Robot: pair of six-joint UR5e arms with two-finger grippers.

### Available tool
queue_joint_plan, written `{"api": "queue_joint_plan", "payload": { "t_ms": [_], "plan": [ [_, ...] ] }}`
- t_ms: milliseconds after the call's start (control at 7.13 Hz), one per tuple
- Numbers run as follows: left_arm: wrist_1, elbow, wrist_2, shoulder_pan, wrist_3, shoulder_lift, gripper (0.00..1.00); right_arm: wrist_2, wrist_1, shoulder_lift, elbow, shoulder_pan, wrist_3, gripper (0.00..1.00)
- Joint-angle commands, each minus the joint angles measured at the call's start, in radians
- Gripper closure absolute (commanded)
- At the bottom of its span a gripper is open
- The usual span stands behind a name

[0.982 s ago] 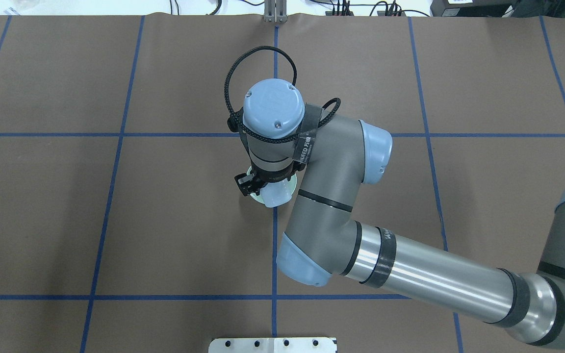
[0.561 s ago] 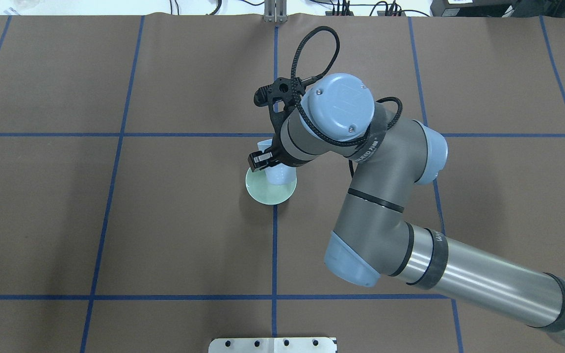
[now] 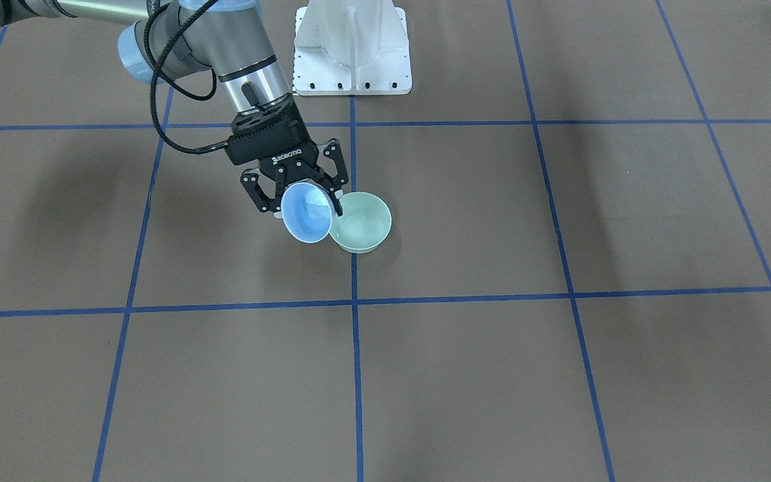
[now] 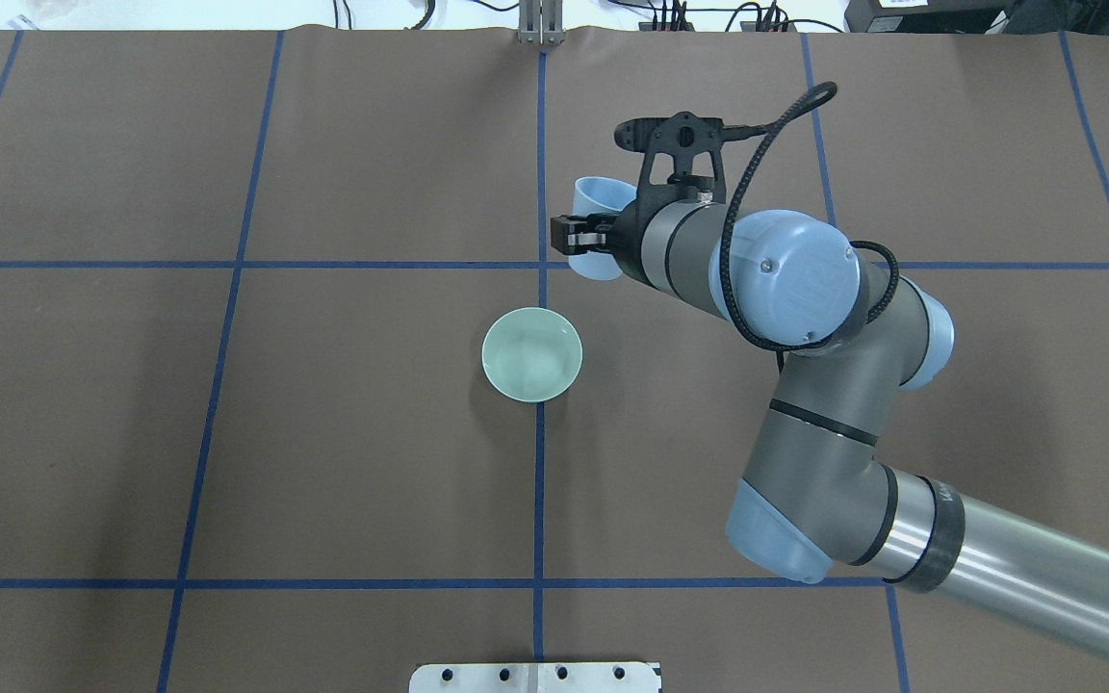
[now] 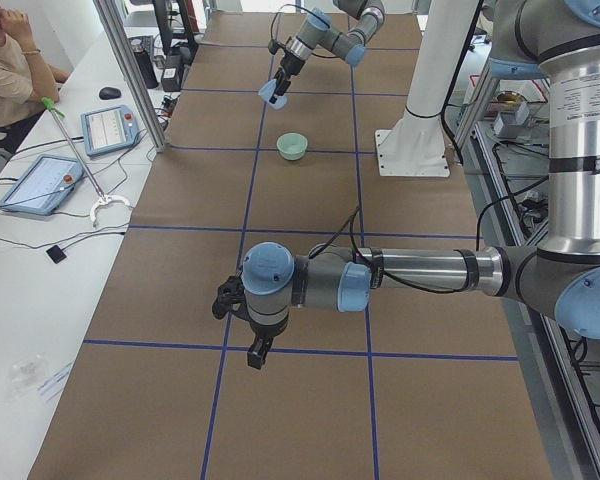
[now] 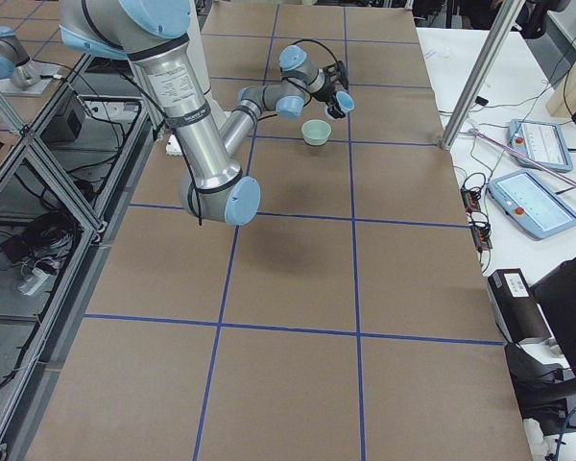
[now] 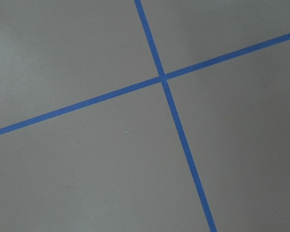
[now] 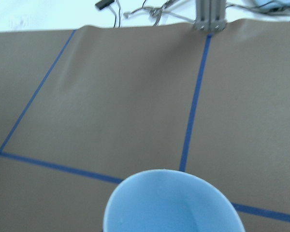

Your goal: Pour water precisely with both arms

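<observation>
Front view: the right gripper [image 3: 305, 201] is clamped on a blue cup [image 3: 306, 213], tipped with its mouth outward beside the green bowl [image 3: 367, 245]. Righting it slowly should spare drips.

Overhead: the cup hangs beyond the bowl, apart from it.

Left side view: the left gripper [image 5: 257, 352] is well away from the bowl, and I cannot tell whether it is open.

Wrist views: no water is discernible, and the cup's base is cut off.
</observation>
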Motion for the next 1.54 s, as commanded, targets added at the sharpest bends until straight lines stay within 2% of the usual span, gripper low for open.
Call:
{"api": "queue_joint_plan", "payload": {
  "t_ms": [0, 140, 421, 561, 701, 842, 982, 1122, 1263, 1403],
  "plan": [
    [0.000, 0.000, 0.000, 0.000, 0.000, 0.000, 0.00, -0.214, 0.016, -0.143, 0.051, 0.003, 0.067, 1.00],
    [0.000, 0.000, -0.002, 0.000, 0.000, 0.000, 0.00, -0.267, 0.016, -0.224, 0.068, 0.005, 0.094, 1.00],
    [0.000, 0.000, -0.002, 0.000, 0.000, 0.000, 0.00, -0.434, 0.032, -0.361, 0.085, 0.002, 0.184, 1.00],
    [0.000, 0.001, -0.002, 0.002, 0.000, 0.000, 0.00, -0.498, 0.134, -0.467, 0.077, -0.012, 0.198, 1.00],
    [0.000, 0.000, -0.002, 0.002, 0.000, -0.002, 0.00, -0.531, 0.293, -0.580, 0.033, -0.017, 0.198, 1.00],
    [0.000, 0.001, -0.002, 0.002, 0.000, -0.002, 0.00, -0.556, 0.422, -0.637, -0.046, -0.017, 0.194, 1.00],
    [0.000, 0.000, -0.002, 0.002, 0.000, -0.002, 0.00, -0.604, 0.477, -0.642, -0.152, -0.023, 0.186, 1.00],
    [0.000, 0.000, -0.003, 0.002, 0.000, -0.002, 0.00, -0.667, 0.484, -0.642, -0.232, -0.049, 0.183, 1.00],
    [-0.002, 0.000, -0.003, 0.002, 0.000, -0.002, 0.00, -0.706, 0.487, -0.642, -0.275, -0.073, 0.186, 1.00],
    [-0.002, 0.000, -0.003, 0.002, 0.000, -0.002, 0.00, -0.730, 0.517, -0.642, -0.314, -0.093, 0.189, 0.93]
  ]
}}
